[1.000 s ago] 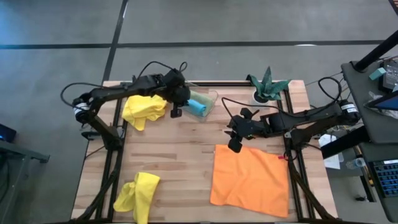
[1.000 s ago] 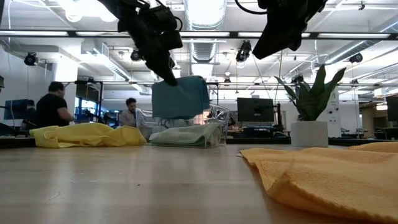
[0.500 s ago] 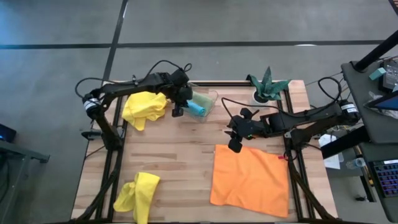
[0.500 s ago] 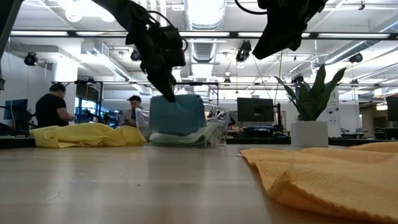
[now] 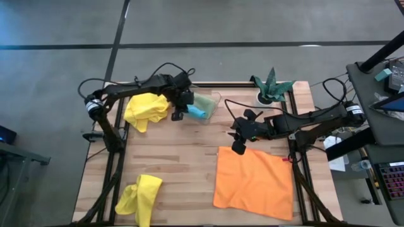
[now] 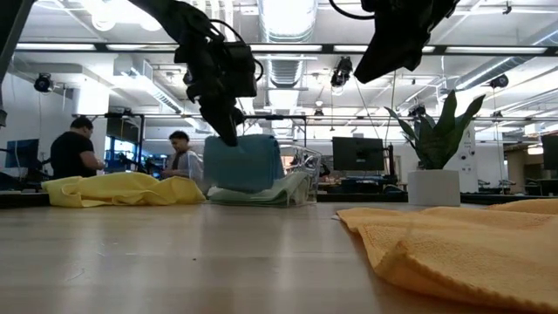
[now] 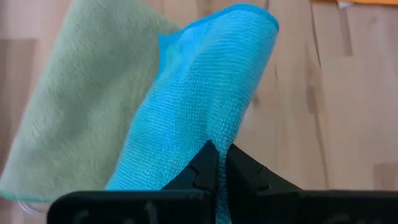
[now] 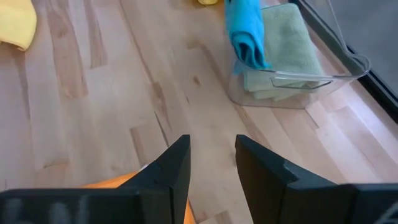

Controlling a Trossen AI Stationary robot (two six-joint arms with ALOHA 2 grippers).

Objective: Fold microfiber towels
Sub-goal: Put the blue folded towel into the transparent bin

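The left tool (image 7: pixel 217 163) is pinched tight on the folded turquoise towel (image 7: pixel 193 112), gripping it at one end so the rest hangs limp over the clear plastic tray (image 5: pixel 210 104) at the far side of the bench (image 5: pixel 183 164), where the sage green towel (image 8: pixel 283 53) already lies flat inside. The cloth is light, soft and floppy; it droops from wherever it is held and looks likely to slump or unroll once let go, so a hold at a folded edge or corner, through all layers, seems the safest. The right tool (image 8: pixel 211 165) hovers with its two fingers apart and nothing between them, well above the far left corner of the orange towel (image 5: pixel 254 183), which lies spread flat on the right half of the bench; its corners and hems are the natural places to pinch, since the pile may drag on the wood. One yellow towel (image 5: pixel 146 110) is crumpled beside the tray, another yellow towel (image 5: pixel 140 197) bunched at the front left
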